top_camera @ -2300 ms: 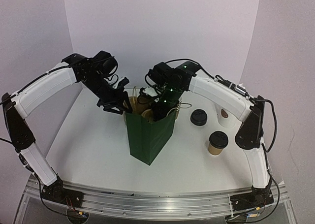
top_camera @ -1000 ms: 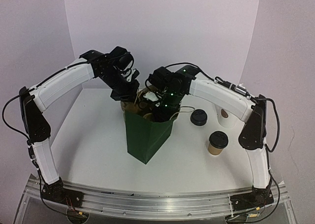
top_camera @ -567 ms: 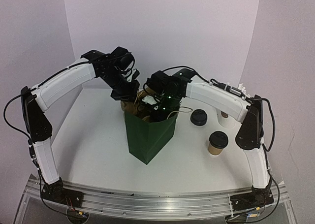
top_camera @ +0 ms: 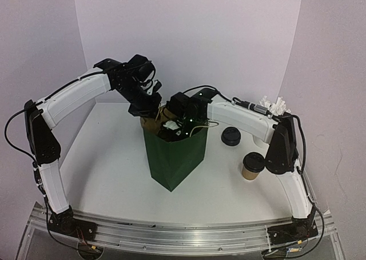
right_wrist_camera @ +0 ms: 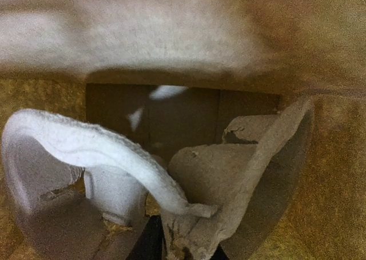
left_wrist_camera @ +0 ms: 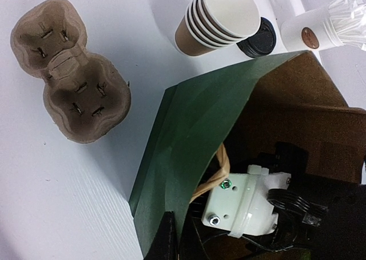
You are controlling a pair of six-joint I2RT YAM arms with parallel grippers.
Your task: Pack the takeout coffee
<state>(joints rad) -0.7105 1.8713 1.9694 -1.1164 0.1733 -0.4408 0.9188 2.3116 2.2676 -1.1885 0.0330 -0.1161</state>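
Takeout coffee (top_camera: pixel 252 166): kraft cup, black domed lid on, upright on counter (top_camera: pixel 114 168) at 3 o'clock of green bag (top_camera: pixel 174 157), well apart from both sets of fingers. Brown round logo seen on white cup of wrapped sticks (left_wrist_camera: pixel 306 34); lettering too small to be read. Left fingers (left_wrist_camera: pixel 167 237) closed at bag's 11 o'clock rim; pinch on paper not confirmed. Right fingers (right_wrist_camera: pixel 150 246) inside bag, beside moulded pulp piece (right_wrist_camera: pixel 229 186); part open, hold cannot be told.
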